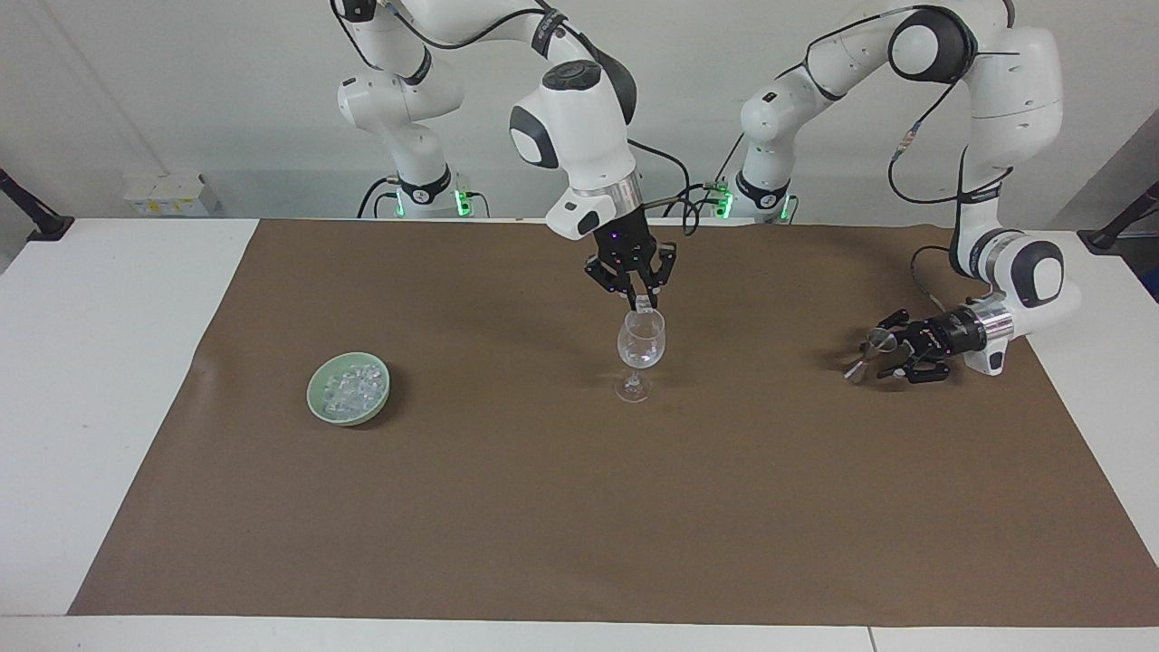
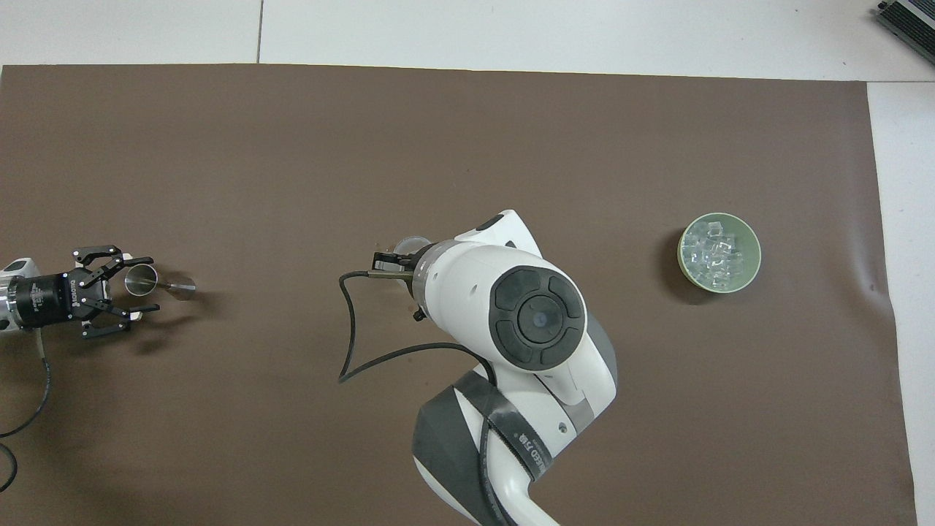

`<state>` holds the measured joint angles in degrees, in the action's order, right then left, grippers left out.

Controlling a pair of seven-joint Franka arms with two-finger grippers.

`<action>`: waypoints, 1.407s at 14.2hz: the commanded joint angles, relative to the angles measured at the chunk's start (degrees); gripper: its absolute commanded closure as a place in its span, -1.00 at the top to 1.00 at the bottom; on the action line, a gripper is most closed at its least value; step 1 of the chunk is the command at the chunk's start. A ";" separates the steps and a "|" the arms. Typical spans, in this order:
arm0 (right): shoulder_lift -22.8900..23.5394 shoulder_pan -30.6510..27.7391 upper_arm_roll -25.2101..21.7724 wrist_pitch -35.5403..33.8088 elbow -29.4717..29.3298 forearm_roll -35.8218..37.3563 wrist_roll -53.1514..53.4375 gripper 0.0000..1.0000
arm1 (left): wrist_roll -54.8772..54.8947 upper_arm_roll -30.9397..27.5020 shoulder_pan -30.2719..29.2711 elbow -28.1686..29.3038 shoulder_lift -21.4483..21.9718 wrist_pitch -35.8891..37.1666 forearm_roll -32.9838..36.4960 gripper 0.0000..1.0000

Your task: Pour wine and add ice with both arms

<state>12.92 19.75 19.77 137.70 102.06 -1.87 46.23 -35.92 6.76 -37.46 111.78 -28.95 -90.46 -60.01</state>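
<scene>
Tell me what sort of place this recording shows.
Probably a robotics lab bench staged as a drinks station: two white arms fixed at a plain table under brown paper, with a wine glass and a bowl of ice.

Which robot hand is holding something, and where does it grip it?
The right gripper, over the wine glass, pinches an ice cube between its fingertips. The left gripper holds nothing.
</scene>
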 commanded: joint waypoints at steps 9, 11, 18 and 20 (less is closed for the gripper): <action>0.62 -0.23 -0.08 -2.69 -2.91 0.46 0.88 0.53 | -2.67 0.97 0.01 -13.41 4.25 4.33 15.77 1.00; -0.78 -1.11 -0.34 -4.10 -2.92 1.42 0.70 0.85 | -2.58 1.07 1.86 -17.11 5.03 4.24 20.17 1.00; -12.81 -10.41 -1.31 -21.31 -1.42 2.66 -10.69 1.00 | -1.70 0.98 12.04 -17.91 17.77 2.22 33.62 1.00; -15.89 -14.45 -1.31 -26.85 -1.42 2.74 -16.94 1.00 | -1.61 0.98 14.16 -18.00 20.32 1.95 36.17 1.00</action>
<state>0.62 8.95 17.82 114.57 99.04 0.23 34.55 -37.52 8.67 -25.86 92.64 -12.10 -87.40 -27.35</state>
